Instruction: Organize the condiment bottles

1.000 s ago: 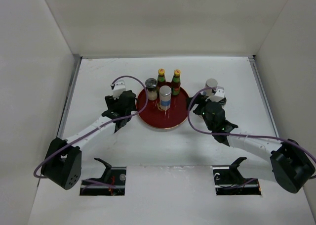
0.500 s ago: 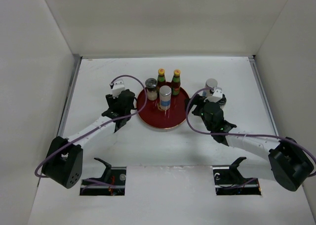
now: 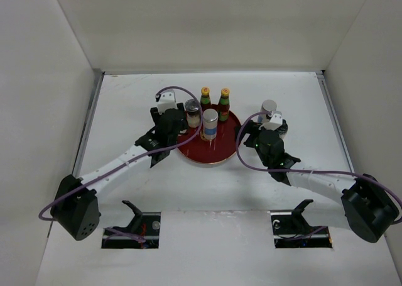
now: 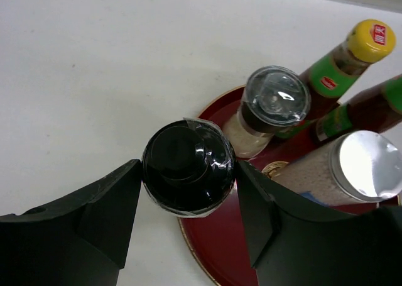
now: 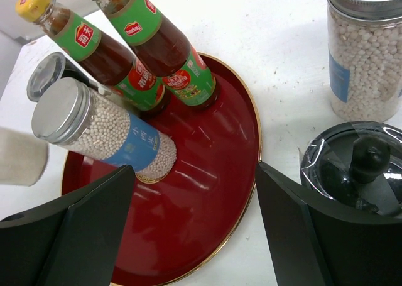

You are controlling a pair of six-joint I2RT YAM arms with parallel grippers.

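A round dark-red tray (image 3: pixel 213 153) holds two red sauce bottles (image 3: pixel 205 98) (image 3: pixel 224 97) at its back. A clear-lidded jar (image 3: pixel 192 112) stands at its left and a silver-lidded bead jar (image 3: pixel 210 124) on its gold centre. My left gripper (image 4: pixel 188 168) is shut on a black-lidded, plastic-wrapped jar (image 4: pixel 182 151), which hangs over the tray's left rim (image 4: pixel 207 261). My right gripper (image 5: pixel 195 173) stands open above the tray's right side (image 5: pixel 207 198), with nothing between its fingers. Right of it on the table are another black-lidded jar (image 5: pixel 358 166) and a silver-lidded jar (image 5: pixel 364 53).
White walls close in the table on the left, back and right. Two dark cut-outs with parked black stands (image 3: pixel 135 222) (image 3: pixel 300 224) lie at the near edge. Purple cables (image 3: pixel 169 90) loop over both arms.
My left gripper has closed in on the black-lidded jar and moved right and away, up to the tray's left rim. The right arm has hardly moved.
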